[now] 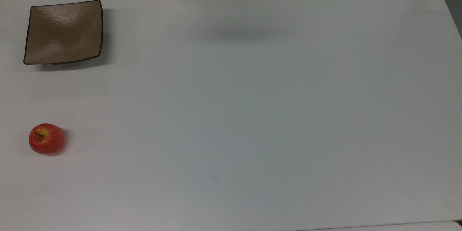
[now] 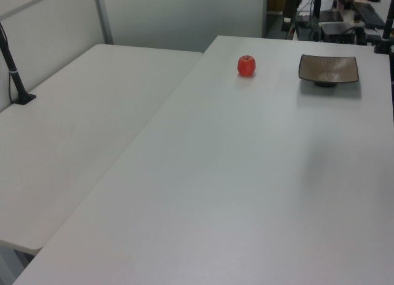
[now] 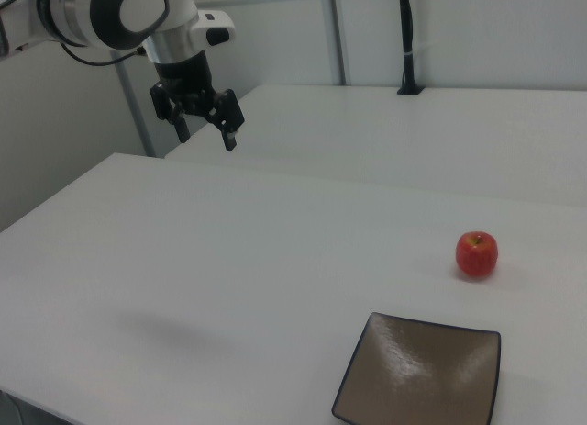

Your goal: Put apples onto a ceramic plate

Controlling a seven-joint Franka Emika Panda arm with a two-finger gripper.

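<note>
High at the right view's left, your gripper [image 3: 204, 128] hangs, jaws apart and empty — apple [image 3: 477, 253] lies far right, plate [image 3: 419, 374] nearer the camera.

White table [image 1: 252, 115]: apple [image 1: 46, 139], empty square plate [image 1: 63, 32], well apart.

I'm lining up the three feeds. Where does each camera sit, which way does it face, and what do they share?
Top view: overhead, looking down on the table; gripper fingertips at the top edge.
Left view: raised, at the end far from the apple and plate; part of the gripper at the top.
Right view: raised, beside the plate's end, facing the open gripper above the table.
All three share apple and plate, apart.
</note>
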